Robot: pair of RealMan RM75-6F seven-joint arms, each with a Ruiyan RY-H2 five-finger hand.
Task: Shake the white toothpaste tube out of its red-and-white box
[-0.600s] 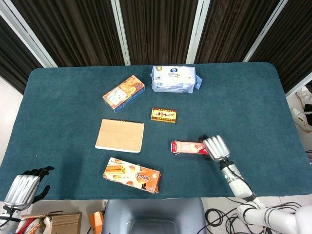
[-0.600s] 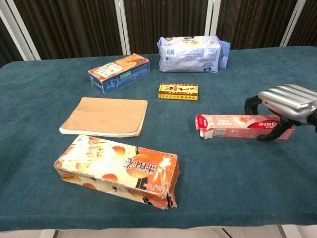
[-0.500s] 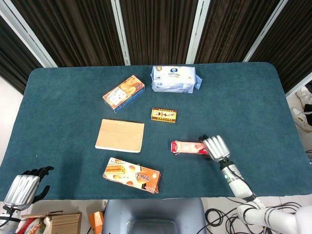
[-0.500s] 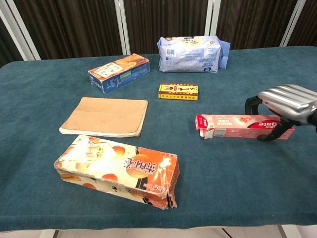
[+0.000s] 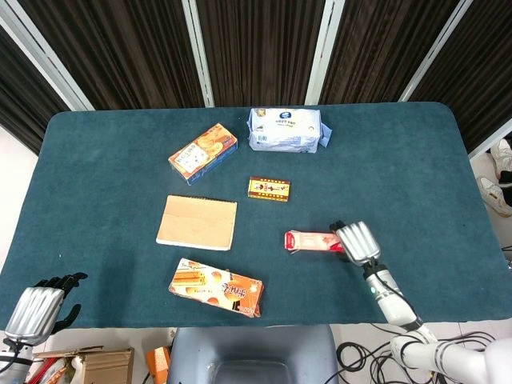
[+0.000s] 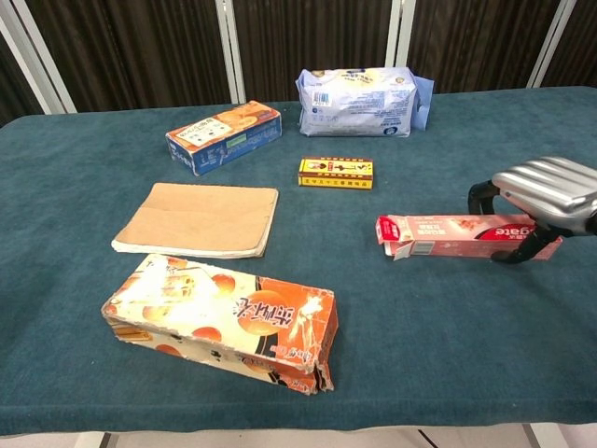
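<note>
Shifted slightly rightward across the bench (image 6: 448, 364): red-and-white box (image 6: 448, 235), lying flat, open flap leftward, gripped at its far end by right hand (image 6: 543, 196); left hand (image 5: 36, 308) empty, off-bench, fingers loosely apart.

A robot test lab or recording studio is showing here: dark pleated curtains (image 5: 256, 48) with white frame posts (image 5: 196, 52) are closing off a desk (image 5: 96, 160) draped in teal cloth, and loose cables (image 5: 360, 360) are trailing on the floor.
</note>
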